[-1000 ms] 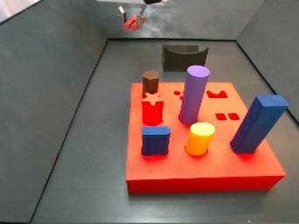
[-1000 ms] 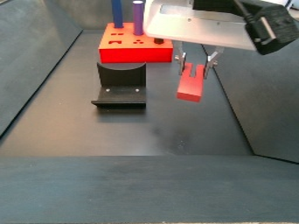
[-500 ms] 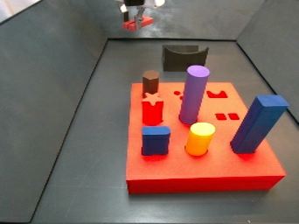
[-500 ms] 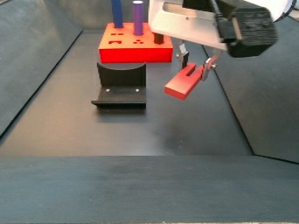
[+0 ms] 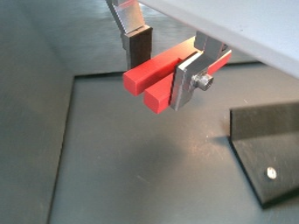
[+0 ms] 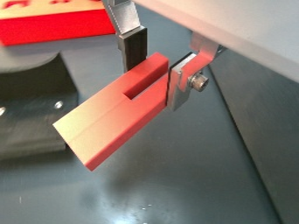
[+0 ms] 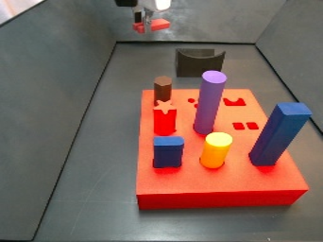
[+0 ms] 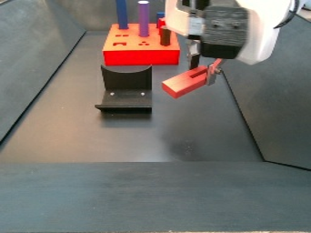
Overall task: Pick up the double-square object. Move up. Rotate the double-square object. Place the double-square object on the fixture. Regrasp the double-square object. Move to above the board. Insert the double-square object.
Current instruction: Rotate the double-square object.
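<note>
Sideways, double-square object [image 8: 185, 84] sits clamped (tilted) between hand [image 8: 202, 65] fingers.

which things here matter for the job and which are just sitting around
For the job: the gripper, in the air beside the fixture, shut on the double-square object; the fixture; the board.

Just there: purple cylinder, blue block, yellow peg, brown peg.

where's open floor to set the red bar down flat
Bare floor lies in front of the fixture, below the gripper holding the double-square object, and beside the board. The board's top is crowded with pegs.
</note>
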Robot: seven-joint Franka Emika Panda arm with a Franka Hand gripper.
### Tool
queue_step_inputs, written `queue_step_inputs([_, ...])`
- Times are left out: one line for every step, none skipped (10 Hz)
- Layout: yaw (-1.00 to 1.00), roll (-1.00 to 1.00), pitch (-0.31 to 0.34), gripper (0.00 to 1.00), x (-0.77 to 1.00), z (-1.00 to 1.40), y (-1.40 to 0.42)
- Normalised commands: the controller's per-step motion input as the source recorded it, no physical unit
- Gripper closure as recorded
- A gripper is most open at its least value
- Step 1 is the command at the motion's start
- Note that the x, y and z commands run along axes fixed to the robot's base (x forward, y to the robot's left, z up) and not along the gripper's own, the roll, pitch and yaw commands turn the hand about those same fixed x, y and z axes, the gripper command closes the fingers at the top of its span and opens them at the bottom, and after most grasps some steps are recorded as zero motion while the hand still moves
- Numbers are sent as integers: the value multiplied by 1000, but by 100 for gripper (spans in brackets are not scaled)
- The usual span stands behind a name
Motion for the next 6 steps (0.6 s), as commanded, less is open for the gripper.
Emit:
queue_step_inputs([-1000,-2,0,100,-2,-12,15])
queue_step_inputs([-1000,-2,0,100,-2,-13,15])
queue_step_inputs([-1000,-2,0,100,-2,-13,15])
queue_step_inputs([-1000,-2,0,100,-3,-13,15])
queue_step_inputs([-1000,-2,0,100,-3,-13,15])
queue_step_inputs([-1000,-2,0,100,-3,-13,15])
